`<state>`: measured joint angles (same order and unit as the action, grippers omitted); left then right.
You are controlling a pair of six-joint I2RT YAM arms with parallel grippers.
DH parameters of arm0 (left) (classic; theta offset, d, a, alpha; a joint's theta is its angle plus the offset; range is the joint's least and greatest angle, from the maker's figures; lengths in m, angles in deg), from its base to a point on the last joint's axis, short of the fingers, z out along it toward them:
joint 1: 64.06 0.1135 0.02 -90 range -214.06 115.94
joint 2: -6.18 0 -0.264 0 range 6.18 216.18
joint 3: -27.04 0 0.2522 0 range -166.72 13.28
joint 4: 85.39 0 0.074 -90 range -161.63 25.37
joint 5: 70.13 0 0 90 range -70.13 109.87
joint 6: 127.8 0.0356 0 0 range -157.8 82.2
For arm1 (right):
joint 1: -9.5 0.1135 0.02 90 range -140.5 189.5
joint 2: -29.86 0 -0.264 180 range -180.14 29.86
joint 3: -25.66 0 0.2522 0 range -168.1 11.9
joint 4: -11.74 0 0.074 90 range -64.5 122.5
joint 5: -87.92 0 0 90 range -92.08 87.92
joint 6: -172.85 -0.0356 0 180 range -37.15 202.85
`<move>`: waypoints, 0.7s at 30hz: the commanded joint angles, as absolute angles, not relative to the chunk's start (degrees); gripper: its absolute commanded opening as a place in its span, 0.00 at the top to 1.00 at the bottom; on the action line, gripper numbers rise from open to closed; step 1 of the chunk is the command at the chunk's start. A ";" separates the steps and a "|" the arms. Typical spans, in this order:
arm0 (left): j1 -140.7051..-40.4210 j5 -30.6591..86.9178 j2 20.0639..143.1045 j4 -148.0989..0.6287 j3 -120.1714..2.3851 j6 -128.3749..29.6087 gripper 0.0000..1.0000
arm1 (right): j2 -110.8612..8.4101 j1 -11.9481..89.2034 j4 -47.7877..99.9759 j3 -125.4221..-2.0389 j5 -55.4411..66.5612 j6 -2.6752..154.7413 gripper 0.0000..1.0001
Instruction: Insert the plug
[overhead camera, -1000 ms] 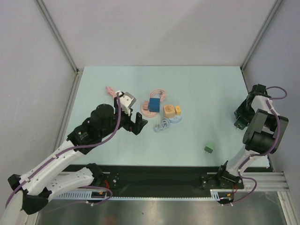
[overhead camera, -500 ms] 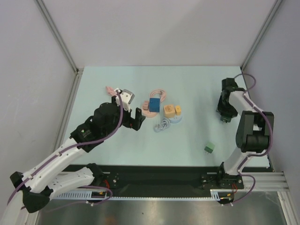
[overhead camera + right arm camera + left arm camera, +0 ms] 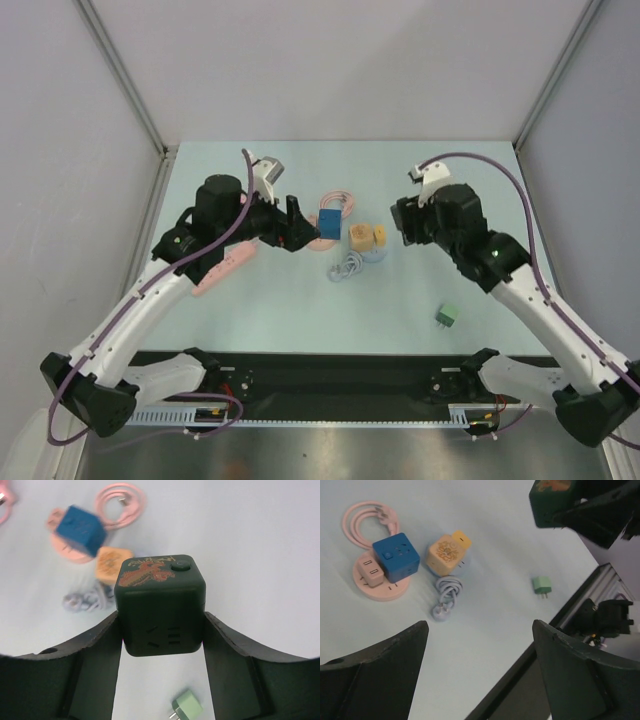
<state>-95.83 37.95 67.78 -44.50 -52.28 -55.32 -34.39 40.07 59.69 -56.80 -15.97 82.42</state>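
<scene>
The small light-green plug [image 3: 447,316] lies on the table at the front right, its prongs showing in the wrist views [image 3: 541,585] [image 3: 186,707]. My right gripper [image 3: 161,617] is shut on a dark green socket cube [image 3: 160,602] with a red-gold pattern on top. It holds the cube in the air, slot face toward the camera, above and behind the plug. From overhead the right gripper [image 3: 408,224] hangs right of the table's middle. My left gripper [image 3: 296,230] [image 3: 479,630] is open and holds nothing, just left of the blue cube [image 3: 328,222].
A blue socket cube [image 3: 395,556] sits on a pink round base [image 3: 316,238] beside a pink cable coil [image 3: 340,203]. An orange cube [image 3: 360,236] and a coiled grey cable [image 3: 348,266] lie next to it. A pink item [image 3: 222,272] shows under the left arm.
My right arm has swung in from the right wall toward the table's middle, carrying the dark cube. My left gripper has moved back and right, toward the blue cube.
</scene>
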 commanded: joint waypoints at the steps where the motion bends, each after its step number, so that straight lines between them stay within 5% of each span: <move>1: -93.77 48.06 69.72 -41.93 -57.99 -56.09 0.09 | -28.35 45.87 49.25 -49.90 -9.11 88.55 1.00; 5: -93.94 57.47 72.97 -40.43 -62.39 -52.84 0.07 | -23.94 53.26 42.47 -45.23 -10.16 90.14 1.00; 21: -99.22 60.74 84.93 -35.95 -69.60 -51.86 0.03 | -24.29 66.36 33.23 -43.21 -11.31 96.73 1.00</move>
